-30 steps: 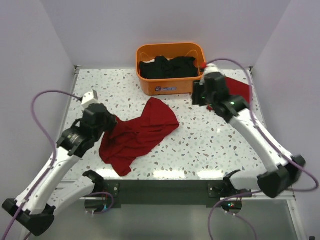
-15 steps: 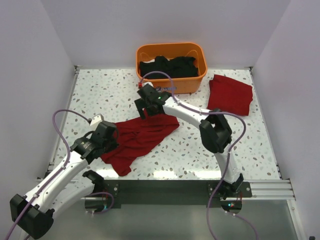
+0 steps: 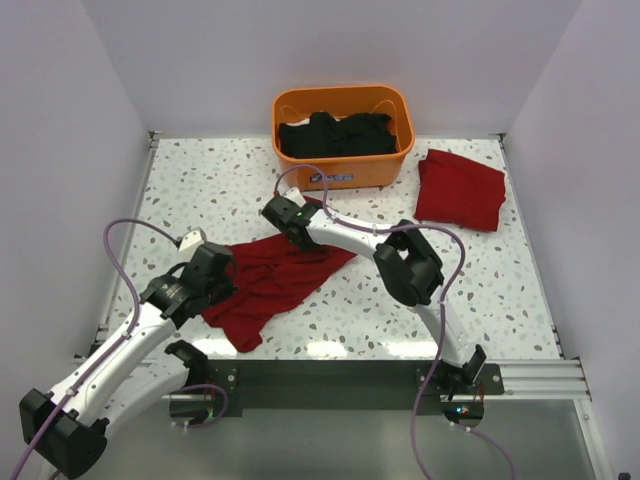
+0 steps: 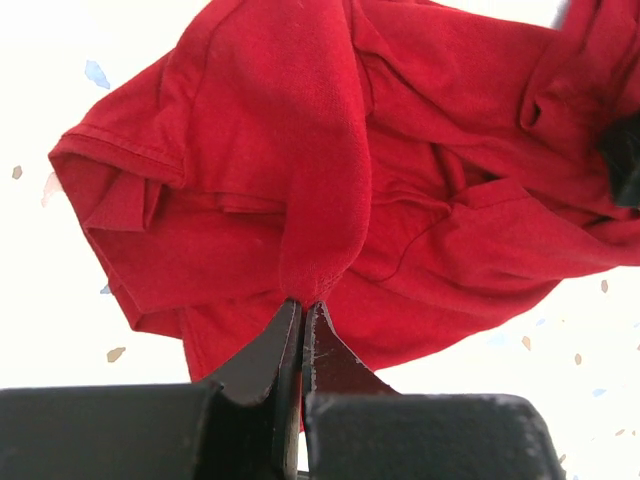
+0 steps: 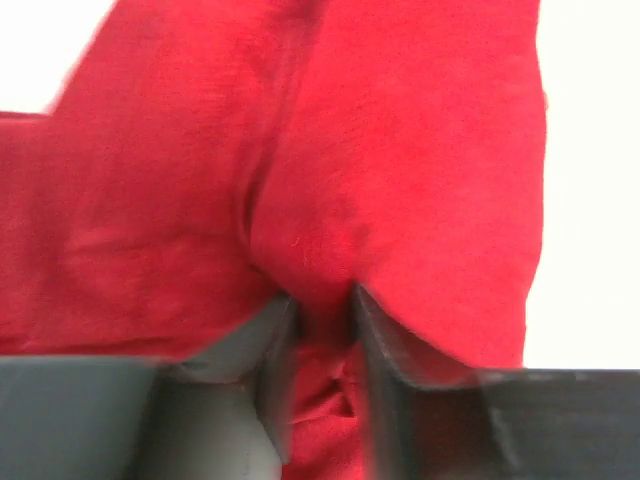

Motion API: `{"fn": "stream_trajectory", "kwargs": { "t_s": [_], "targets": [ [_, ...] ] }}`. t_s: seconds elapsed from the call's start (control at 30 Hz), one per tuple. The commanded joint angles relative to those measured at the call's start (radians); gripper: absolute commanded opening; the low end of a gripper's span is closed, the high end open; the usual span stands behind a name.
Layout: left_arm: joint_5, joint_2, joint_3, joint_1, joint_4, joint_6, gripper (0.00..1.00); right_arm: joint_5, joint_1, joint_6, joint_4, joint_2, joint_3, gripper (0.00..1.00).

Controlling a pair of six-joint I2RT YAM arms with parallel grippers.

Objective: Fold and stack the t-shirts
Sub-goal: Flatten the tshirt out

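Note:
A crumpled dark-red t-shirt (image 3: 265,290) lies on the table's near left. My left gripper (image 3: 218,270) is at its left edge, shut on a fold of the cloth (image 4: 320,200) that runs up from the closed jaws (image 4: 302,305). My right gripper (image 3: 283,215) is at the shirt's far end, its jaws (image 5: 320,305) closing on a bunch of red cloth (image 5: 400,150). A second dark-red t-shirt (image 3: 460,188) lies folded at the back right. No neck label shows.
An orange basket (image 3: 345,172) holding black clothes (image 3: 335,135) stands at the back middle, just beyond my right gripper. The speckled table (image 3: 200,180) ends at white walls on the left, right and back. Purple cables loop off both arms.
My right arm swung from the folded shirt at the back right over to the crumpled shirt's far end and is closing on it. My left gripper drew its cloth nearer.

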Motion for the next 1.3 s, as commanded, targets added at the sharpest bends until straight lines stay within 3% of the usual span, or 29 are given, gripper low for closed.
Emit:
{"fn": "stream_trajectory", "kwargs": {
  "t_s": [0.0, 0.07, 0.27, 0.3, 0.4, 0.47, 0.5, 0.73, 0.8, 1.0, 1.27],
  "targets": [
    [-0.043, -0.001, 0.033, 0.007, -0.028, -0.018, 0.0, 0.144, -0.005, 0.047, -0.051, -0.091, -0.042, 0.26],
    [-0.054, 0.002, 0.044, 0.007, -0.034, -0.017, 0.0, 0.174, -0.005, 0.047, -0.039, -0.147, -0.075, 0.19],
    [-0.088, 0.003, 0.065, 0.007, -0.055, -0.02, 0.0, 0.185, -0.015, 0.017, -0.024, -0.278, -0.161, 0.13],
    [-0.095, 0.003, 0.072, 0.007, -0.061, -0.023, 0.0, 0.191, -0.021, 0.017, -0.028, -0.295, -0.17, 0.08],
    [-0.134, 0.009, 0.095, 0.007, -0.083, -0.026, 0.0, 0.194, -0.048, 0.015, -0.05, -0.359, -0.221, 0.09],
    [-0.149, 0.015, 0.107, 0.007, -0.085, -0.026, 0.0, 0.161, -0.08, 0.012, -0.039, -0.401, -0.29, 0.07],
    [-0.157, 0.017, 0.108, 0.007, -0.083, -0.024, 0.0, 0.141, -0.097, 0.018, -0.032, -0.445, -0.352, 0.0],
    [-0.186, 0.074, 0.183, 0.021, -0.055, 0.012, 0.0, 0.007, -0.312, 0.011, 0.1, -0.739, -0.608, 0.0],
    [-0.228, 0.086, 0.26, 0.024, -0.052, 0.061, 0.0, 0.047, -0.344, -0.026, 0.087, -0.836, -0.582, 0.0],
    [-0.324, 0.114, 0.715, 0.024, -0.042, 0.198, 0.0, 0.186, -0.4, -0.097, -0.034, -1.036, -0.363, 0.0],
    [-0.404, 0.092, 1.124, 0.024, -0.074, 0.338, 0.0, 0.191, -0.4, -0.19, -0.114, -1.247, -0.031, 0.0]
  ]
}}
